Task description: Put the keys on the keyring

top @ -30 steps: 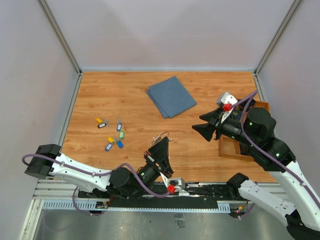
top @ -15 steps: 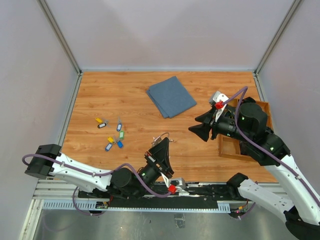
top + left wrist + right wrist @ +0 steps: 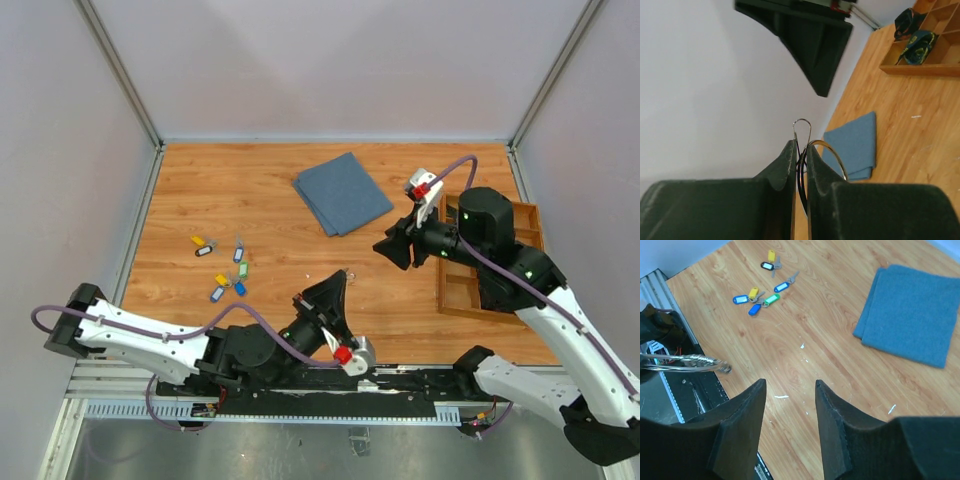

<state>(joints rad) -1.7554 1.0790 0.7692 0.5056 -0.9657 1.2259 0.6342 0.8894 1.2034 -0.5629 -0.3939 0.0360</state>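
No writing, number or brand mark can be read in any of the views. The keys lie toward the left edge of the table, and their coloured tags carry pale label windows. In the right wrist view, whatever may be on those windows is too small to make out, and from overhead the tags are only specks of colour.

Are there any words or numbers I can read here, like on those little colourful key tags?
No text here can be read.
The tags on the keys have pale label windows, but they are too small to tell whether anything is written on them.
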